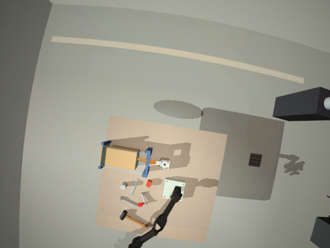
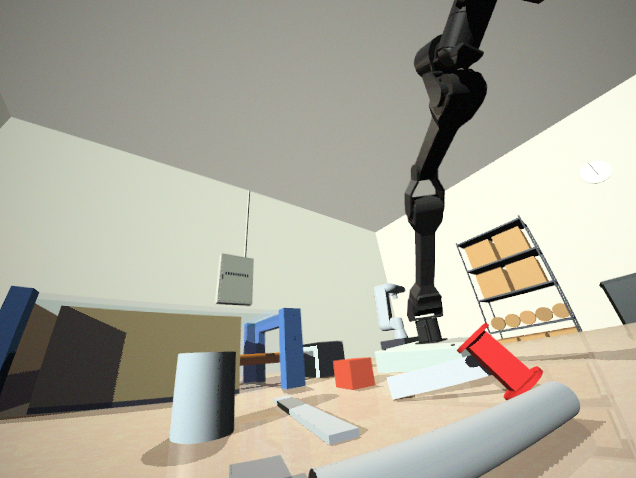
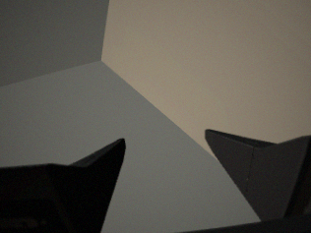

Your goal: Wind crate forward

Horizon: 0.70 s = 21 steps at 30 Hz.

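The crate (image 1: 121, 158) (image 2: 179, 349) sits flat in the clear-panelled cubby, its front short of the blue steel frame (image 1: 147, 164) (image 2: 292, 349), with a gap between. An orange strap (image 1: 143, 160) (image 2: 259, 358) runs from it to the winch (image 1: 163, 165), whose round top hole has no handle in it. The winch handle, a grey crank arm (image 1: 143, 197) (image 2: 437, 377) with a red knob (image 1: 140, 204) (image 2: 497, 362), lies among the tools. My gripper (image 3: 164, 138) is open and empty, aimed at bare walls and ceiling, far from the handle. The exterior view does not show its fingers.
A mallet (image 1: 136, 221), a grey rod-like tool (image 1: 129, 201) (image 2: 462, 436), a grey cylinder (image 1: 123, 186) (image 2: 203, 395), a flat bar (image 1: 134, 186) (image 2: 321, 421) and a red block (image 1: 149, 183) (image 2: 354, 373) lie around the handle. My arm stands on a pale plate (image 1: 168, 186).
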### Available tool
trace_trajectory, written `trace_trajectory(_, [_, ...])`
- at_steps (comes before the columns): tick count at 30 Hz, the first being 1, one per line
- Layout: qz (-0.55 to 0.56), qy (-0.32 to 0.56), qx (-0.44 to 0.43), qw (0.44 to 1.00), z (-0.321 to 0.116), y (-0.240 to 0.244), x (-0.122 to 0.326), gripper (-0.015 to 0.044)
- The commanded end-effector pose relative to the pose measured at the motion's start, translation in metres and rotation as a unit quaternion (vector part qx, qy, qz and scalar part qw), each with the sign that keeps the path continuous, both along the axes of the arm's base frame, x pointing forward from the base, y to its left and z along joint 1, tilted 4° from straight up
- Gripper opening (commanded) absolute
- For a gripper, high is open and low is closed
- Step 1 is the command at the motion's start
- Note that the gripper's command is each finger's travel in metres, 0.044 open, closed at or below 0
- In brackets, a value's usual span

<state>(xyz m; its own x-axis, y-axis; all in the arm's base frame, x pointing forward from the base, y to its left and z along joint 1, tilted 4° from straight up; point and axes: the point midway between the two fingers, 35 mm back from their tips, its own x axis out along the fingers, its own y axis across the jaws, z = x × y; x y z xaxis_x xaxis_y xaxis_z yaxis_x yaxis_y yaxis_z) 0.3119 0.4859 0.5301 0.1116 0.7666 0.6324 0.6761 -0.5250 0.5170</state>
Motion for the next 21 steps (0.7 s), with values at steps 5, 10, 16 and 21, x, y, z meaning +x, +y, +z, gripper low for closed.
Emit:
trace_trajectory(5, [-0.063,0.028,-0.083,0.994,-0.039,0.005,0.036,0.044])
trace_trajectory(10, [-0.141,0.06,-0.213,0.965,-0.106,-0.002,0.079,0.044])
trace_trajectory(16, [-0.204,0.088,-0.378,0.899,-0.194,-0.032,0.112,0.044])
trace_trajectory(21, [-0.225,0.103,-0.514,0.821,-0.269,-0.074,0.121,0.044])
